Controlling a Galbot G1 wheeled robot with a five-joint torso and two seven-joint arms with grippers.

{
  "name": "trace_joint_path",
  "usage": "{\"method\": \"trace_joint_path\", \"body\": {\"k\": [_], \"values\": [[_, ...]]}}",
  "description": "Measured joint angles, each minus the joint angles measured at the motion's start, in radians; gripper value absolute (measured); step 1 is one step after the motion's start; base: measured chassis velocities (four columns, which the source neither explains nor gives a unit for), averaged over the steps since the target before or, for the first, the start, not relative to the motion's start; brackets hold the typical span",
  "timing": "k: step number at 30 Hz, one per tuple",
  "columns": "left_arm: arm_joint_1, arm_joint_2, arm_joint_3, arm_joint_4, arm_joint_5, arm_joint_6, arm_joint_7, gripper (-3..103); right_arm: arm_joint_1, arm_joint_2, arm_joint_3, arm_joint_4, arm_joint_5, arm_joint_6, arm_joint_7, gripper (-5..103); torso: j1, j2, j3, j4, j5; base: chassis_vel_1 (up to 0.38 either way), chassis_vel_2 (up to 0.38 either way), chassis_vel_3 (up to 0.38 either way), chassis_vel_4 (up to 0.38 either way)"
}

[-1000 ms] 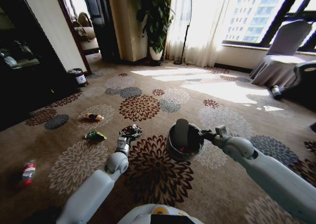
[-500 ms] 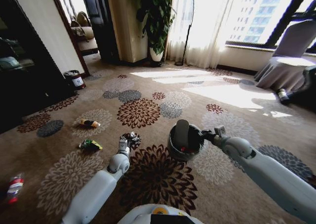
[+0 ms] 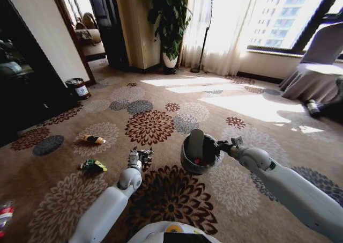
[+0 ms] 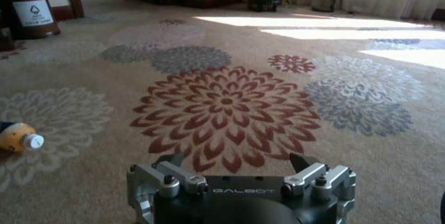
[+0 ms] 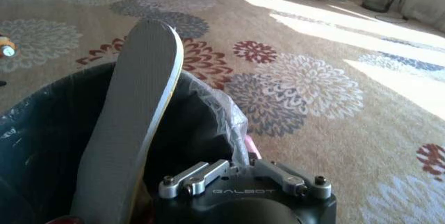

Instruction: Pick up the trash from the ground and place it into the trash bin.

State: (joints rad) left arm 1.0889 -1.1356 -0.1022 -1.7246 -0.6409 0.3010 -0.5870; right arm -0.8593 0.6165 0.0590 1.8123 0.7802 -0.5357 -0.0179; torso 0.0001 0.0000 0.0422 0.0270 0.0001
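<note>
Left gripper (image 3: 140,155) hangs empty, fingers spread; right gripper (image 3: 222,145) clamps the trash bin (image 3: 199,153) rim. Best roll left toward the green packet (image 3: 93,166), bin level.

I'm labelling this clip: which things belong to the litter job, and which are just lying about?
Job:
- trash bin, held by right gripper
- orange bottle
- green packet
- red-capped bottle
- left gripper, open, low over carpet

Lying about:
- plant
- brown bin
- covered chair

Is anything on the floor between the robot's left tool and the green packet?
No, just bare carpet between the left tool and the green packet, seen in the head view.
</note>
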Motion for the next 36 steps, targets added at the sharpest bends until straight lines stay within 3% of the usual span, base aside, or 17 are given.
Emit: {"method": "trace_joint_path", "body": {"k": [3, 6, 9, 12, 18, 22, 26, 34, 35, 36], "values": [[-0.006, -0.021, 0.000, 0.023, -0.040, 0.007, -0.045, 100, -0.004, 0.000, 0.002, 0.002, 0.000, 0.001, 0.000, 1, 0.000, 0.000, 0.000, 0.0001, 0.0000, 0.000, 0.000, 0.000, 0.000], [-0.040, -0.057, -0.001, 0.087, -0.127, 0.005, -0.145, 100, -0.006, 0.000, 0.002, 0.008, 0.000, 0.004, -0.001, 1, 0.000, 0.000, 0.000, 0.0005, -0.0001, 0.000, 0.000, 0.000, 0.000], [-0.063, -0.065, -0.008, 0.145, -0.170, -0.001, -0.151, 100, -0.009, 0.000, 0.002, 0.012, 0.000, 0.006, -0.001, 1, 0.000, 0.000, 0.000, 0.0004, -0.0001, 0.000, 0.000, 0.000, 0.000], [-0.081, -0.064, -0.015, 0.217, -0.175, -0.014, -0.085, 100, -0.014, -0.002, 0.002, 0.017, 0.000, 0.007, -0.001, 1, 0.000, 0.000, 0.000, 0.0001, 0.0000, 0.000, 0.000, 0.000, 0.000], [-0.109, -0.069, -0.016, 0.309, -0.167, -0.009, -0.042, 100, -0.016, -0.005, 0.002, 0.017, 0.000, 0.013, 0.000, 1, 0.000, 0.000, 0.000, 0.0001, -0.0002, 0.000, 0.000, 0.000, 0.000], [-0.147, -0.073, -0.008, 0.408, -0.152, -0.004, 0.035, 100, -0.024, -0.005, 0.001, 0.019, 0.000, 0.020, 0.000, 1, 0.000, 0.000, 0.000, 0.0003, 0.0000, 0.000, 0.000, 0.000, 0.000], [-0.179, -0.086, 0.006, 0.468, -0.141, -0.011, 0.063, 101, -0.031, -0.006, 0.001, 0.020, -0.001, 0.025, 0.000, 1, 0.000, 0.000, 0.000, 0.0002, 0.0000, 0.000, 0.000, 0.000, 0.000], [-0.227, -0.120, 0.028, 0.552, -0.138, -0.017, 0.114, 78, -0.035, -0.013, 0.002, 0.020, 0.001, 0.038, 0.000, 1, 0.000, 0.000, 0.000, 0.0001, 0.0000, 0.000, 0.000, 0.000, 0.000], [-0.230, -0.126, 0.029, 0.563, -0.141, -0.016, 0.116, 68, -0.036, -0.015, 0.002, 0.020, 0.002, 0.040, 0.000, 1, 0.000, 0.000, 0.000, 0.0003, 0.0000, 0.000, 0.000, 0.000, 0.000], [-0.230, -0.126, 0.029, 0.563, -0.141, -0.016, 0.116, 68, -0.036, -0.015, 0.002, 0.020, 0.002, 0.040, 0.000, 1, 0.000, 0.000, 0.000, 0.0003, 0.0000, 0.000, 0.000, 0.000, 0.000]]}}
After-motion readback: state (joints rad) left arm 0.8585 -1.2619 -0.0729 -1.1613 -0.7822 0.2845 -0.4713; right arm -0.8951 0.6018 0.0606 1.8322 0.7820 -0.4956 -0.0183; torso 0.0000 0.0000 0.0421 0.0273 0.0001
